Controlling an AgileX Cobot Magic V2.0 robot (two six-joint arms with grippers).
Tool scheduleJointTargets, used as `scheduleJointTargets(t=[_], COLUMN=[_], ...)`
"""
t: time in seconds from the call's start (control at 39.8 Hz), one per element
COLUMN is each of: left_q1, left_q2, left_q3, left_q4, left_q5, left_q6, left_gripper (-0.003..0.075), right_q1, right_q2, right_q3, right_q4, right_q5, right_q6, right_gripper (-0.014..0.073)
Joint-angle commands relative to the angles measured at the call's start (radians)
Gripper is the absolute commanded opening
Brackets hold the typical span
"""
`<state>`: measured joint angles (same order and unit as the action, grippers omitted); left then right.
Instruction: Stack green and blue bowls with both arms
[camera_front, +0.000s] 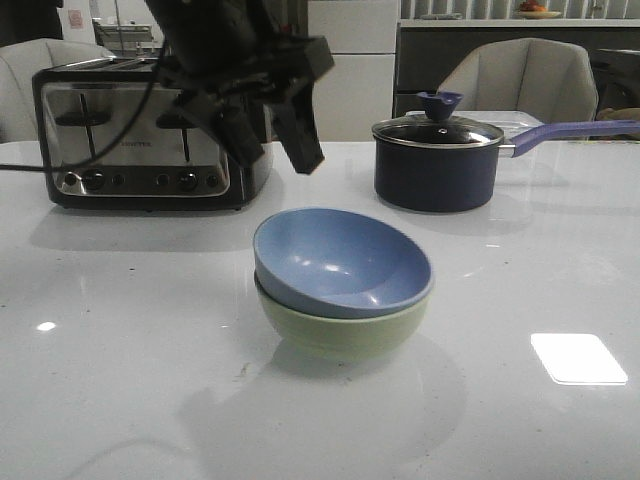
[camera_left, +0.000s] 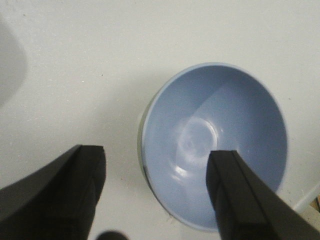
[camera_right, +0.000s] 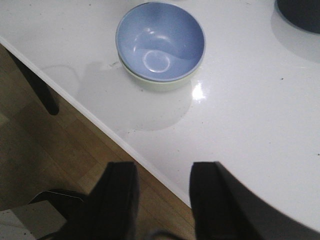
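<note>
Risk now sits with the tilt: the blue bowl (camera_front: 342, 262) rests nested but slightly askew in the green bowl (camera_front: 340, 328) at centre frame, so a brush from the left gripper (camera_front: 270, 135), hovering upper left with jaws apart and empty, could tip it. Toaster (camera_front: 140, 130) and saucepan (camera_front: 438, 160) crowd the back; the right gripper (camera_right: 162, 200), jaws apart, hangs over the table edge (camera_right: 90, 117), where open room lies

Dusty grey-blue bowl (camera_front: 342, 260) | pale sage green bowl (camera_front: 340, 330) | white bench (camera_front: 120, 380) | dark navy saucepan (camera_front: 435, 170), purple handle | chrome-and-black toaster (camera_front: 150, 135) | black left end effector (camera_front: 275, 140)
</note>
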<state>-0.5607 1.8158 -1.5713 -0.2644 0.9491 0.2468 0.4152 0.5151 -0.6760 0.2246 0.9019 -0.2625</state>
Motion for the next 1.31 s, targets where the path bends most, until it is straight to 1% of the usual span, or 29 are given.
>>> scheduleJointTargets(t=[0.0,0.13,0.3,0.38,0.45,0.63,0.83,0.98,1.16,1.21,1.28], left_q1=[-0.003,-0.003,-0.003,-0.003,-0.003,-0.003,-0.003,-0.003,-0.003,-0.003,-0.003], left_q2=[-0.152,-0.307,-0.513,-0.602,-0.692,-0.888,-1.075,-1.145,-1.148,-1.148,-1.148], left_q3=[0.042,0.164,0.337,0.406,0.468,0.621,0.764,0.828,0.844,0.844,0.844], left_q4=[-0.014,0.012,0.042,0.054,0.087,0.211,0.217,0.217,0.215,0.213,0.213], left_q5=[-0.053,-0.100,-0.132,-0.132,-0.134,-0.140,-0.163,-0.212,-0.226,-0.226,-0.226], left_q6=[0.002,0.002,0.002,0.002,-0.022,-0.137,-0.142,-0.142,-0.142,-0.142,-0.142], left_gripper=[0.0497,0.0497,0.0497,0.0498,0.0497,0.0497,0.0497,0.0497,0.0496,0.0484,0.0440], right_q1=[-0.001,-0.001,-0.001,-0.001,-0.001,-0.001,-0.001,-0.001,-0.001,-0.001,-0.001], right_q2=[0.005,0.005,0.005,0.005,0.005,0.005,0.005,0.005,0.005,0.005,0.005], right_q3=[-0.027,-0.027,-0.027,-0.027,-0.027,-0.027,-0.027,-0.027,-0.027,-0.027,-0.027], right_q4=[0.019,0.019,0.019,0.019,0.019,0.019,0.019,0.019,0.019,0.018,0.007], right_q5=[-0.065,-0.065,-0.065,-0.090,-0.118,-0.127,-0.130,-0.128,-0.127,-0.127,-0.126], right_q6=[-0.005,-0.005,-0.005,-0.005,-0.005,-0.005,-0.005,-0.005,-0.005,-0.005,-0.005], right_gripper=[0.0381,0.0381,0.0381,0.0381,0.0381,0.0381,0.0381,0.0381,0.0377,0.0355,0.0288])
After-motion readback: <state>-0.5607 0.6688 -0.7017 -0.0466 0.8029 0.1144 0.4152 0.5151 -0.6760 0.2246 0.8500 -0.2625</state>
